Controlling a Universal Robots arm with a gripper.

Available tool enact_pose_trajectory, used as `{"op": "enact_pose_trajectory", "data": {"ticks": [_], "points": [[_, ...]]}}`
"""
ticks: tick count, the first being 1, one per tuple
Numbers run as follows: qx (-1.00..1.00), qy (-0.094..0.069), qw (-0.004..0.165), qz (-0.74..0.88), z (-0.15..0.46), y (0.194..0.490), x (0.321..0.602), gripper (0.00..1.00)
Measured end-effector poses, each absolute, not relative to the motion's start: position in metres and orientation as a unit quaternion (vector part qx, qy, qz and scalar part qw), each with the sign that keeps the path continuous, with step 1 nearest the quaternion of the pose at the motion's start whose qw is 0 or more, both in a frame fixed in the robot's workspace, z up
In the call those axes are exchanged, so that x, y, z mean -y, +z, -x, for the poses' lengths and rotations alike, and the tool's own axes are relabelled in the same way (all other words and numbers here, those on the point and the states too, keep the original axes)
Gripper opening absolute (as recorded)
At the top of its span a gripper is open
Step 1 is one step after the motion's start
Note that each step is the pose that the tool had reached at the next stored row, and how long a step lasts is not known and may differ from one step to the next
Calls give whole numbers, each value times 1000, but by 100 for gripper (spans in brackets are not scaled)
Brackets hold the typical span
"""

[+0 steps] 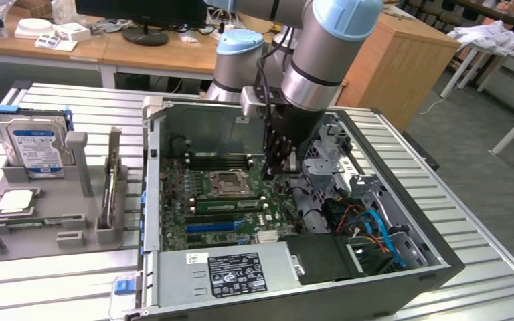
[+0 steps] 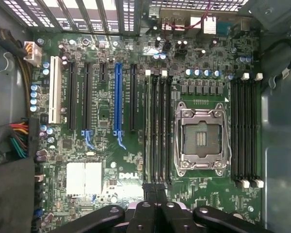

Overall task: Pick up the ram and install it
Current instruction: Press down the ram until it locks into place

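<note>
The hand (image 2: 153,188) is cut off at the picture's edge and hides the motherboard (image 2: 104,116) directly under it; whether it holds anything is unclear.

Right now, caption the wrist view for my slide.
Shut tool poised over the motherboard, at the end of the memory slots beside the empty processor socket.

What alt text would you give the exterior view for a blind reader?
A robot arm reaches down into an open computer case, its closed claw over the motherboard beside the empty processor socket. On the exterior view's left, a grey tray holds a hard drive.
</note>
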State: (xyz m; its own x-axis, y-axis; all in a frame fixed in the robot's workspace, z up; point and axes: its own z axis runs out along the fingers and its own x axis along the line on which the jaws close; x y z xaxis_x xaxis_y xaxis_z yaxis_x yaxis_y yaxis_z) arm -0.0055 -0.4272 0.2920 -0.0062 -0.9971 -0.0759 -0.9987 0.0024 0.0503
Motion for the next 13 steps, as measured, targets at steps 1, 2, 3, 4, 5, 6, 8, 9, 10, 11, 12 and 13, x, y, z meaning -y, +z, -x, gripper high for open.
{"op": "enact_pose_trajectory", "data": {"ticks": [1,2,3,4,5,6,8,9,10,11,12,13], "points": [[-708,45,9,705,6,291,427,11],[-708,45,9,705,6,290,427,11],[-708,45,9,705,6,289,427,11],[-708,45,9,705,6,288,427,11],[-708,45,9,705,6,287,427,11],[-708,45,9,705,6,286,427,11],[-708,45,9,705,6,284,427,11],[-708,45,9,705,6,283,427,11],[-708,45,9,705,6,282,427,11],[-708,45,9,705,6,281,427,11],[-708,45,9,705,6,280,427,11],[-708,45,9,705,6,279,427,11]]}}
